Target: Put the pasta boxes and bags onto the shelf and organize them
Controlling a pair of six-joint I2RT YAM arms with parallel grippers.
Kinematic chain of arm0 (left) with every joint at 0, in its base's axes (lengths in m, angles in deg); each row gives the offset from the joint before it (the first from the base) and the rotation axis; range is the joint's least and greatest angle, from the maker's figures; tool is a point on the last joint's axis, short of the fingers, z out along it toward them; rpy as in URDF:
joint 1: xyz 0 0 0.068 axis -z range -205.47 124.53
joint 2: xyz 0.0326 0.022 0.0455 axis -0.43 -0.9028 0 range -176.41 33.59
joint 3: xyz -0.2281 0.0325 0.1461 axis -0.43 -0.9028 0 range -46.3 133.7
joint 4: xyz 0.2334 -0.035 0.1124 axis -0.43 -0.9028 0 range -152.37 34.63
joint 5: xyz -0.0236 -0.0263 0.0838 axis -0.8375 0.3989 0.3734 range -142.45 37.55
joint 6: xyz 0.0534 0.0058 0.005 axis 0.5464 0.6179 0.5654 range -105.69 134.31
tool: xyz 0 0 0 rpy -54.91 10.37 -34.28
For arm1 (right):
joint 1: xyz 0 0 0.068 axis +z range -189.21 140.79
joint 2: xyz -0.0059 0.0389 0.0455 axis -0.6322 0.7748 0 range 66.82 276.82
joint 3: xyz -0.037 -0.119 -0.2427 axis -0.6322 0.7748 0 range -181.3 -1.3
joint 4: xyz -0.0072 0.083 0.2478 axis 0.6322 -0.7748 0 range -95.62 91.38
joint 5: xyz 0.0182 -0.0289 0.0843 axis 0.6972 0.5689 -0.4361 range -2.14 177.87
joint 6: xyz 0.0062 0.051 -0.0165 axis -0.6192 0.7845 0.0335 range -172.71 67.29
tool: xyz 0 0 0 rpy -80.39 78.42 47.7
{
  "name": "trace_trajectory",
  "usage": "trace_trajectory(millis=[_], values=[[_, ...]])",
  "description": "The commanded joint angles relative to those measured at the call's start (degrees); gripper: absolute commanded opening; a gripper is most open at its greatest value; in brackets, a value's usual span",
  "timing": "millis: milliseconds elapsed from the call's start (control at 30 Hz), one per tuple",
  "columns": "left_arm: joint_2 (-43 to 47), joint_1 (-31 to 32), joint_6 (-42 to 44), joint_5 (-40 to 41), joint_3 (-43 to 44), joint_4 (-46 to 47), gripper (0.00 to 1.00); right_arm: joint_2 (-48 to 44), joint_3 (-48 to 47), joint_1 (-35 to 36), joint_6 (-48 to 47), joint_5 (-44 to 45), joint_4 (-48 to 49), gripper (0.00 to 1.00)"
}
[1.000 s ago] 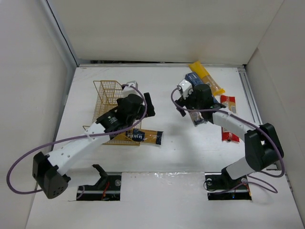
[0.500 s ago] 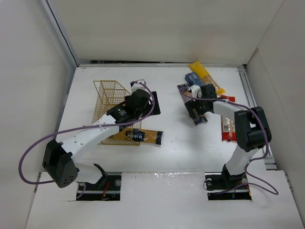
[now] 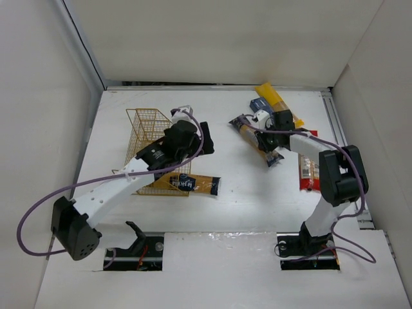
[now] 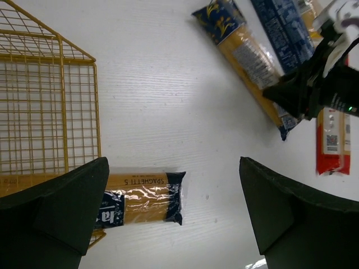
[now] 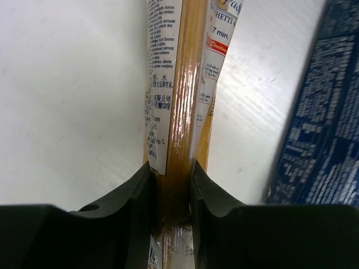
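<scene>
The shelf (image 3: 145, 134) (image 4: 47, 112), a gold wire rack, lies at the left. An orange spaghetti pack with a dark blue label (image 3: 195, 184) (image 4: 143, 196) rests at its near end, partly inside. My left gripper (image 3: 205, 140) (image 4: 174, 218) hovers open above that pack's free end. My right gripper (image 3: 267, 140) (image 5: 171, 190) is shut on the clear-and-blue bag (image 3: 247, 128) (image 5: 180, 84) (image 4: 247, 53), squeezing its middle. Beside it lie the dark blue box (image 3: 260, 105) (image 5: 320, 140), the yellow bag (image 3: 278, 102) and the red-orange pack (image 3: 309, 164) (image 4: 331, 143).
White walls close in the table at the back and on both sides. The right arm's elbow (image 3: 341, 174) stands over the red-orange pack. A metal rail (image 3: 340, 132) runs along the right edge.
My right gripper has shut on the clear-and-blue bag, whose far end has swung left. The left arm has shifted slightly beside the shelf, still open.
</scene>
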Motion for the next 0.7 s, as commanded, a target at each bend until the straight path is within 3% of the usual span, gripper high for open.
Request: trace_trajectory(millis=[0,200,433,667], values=[[6.0,-0.3,1.1,1.4,-1.2,1.1,1.0,-8.2,2.5,2.4,-4.5,-8.6,5.0,0.0],[11.7,-0.3,-0.1,4.2,-4.8,-0.7,1.0,-13.8,4.2,8.0,-7.4,-18.4,6.0,0.0],[19.5,-0.3,-1.1,6.2,-9.9,-1.4,1.0,-16.9,6.2,18.1,-7.4,-18.4,6.6,0.0],[23.2,-0.3,-2.9,6.2,-11.5,-2.7,1.0,-22.8,12.4,23.9,-2.0,-10.5,21.3,0.0]])
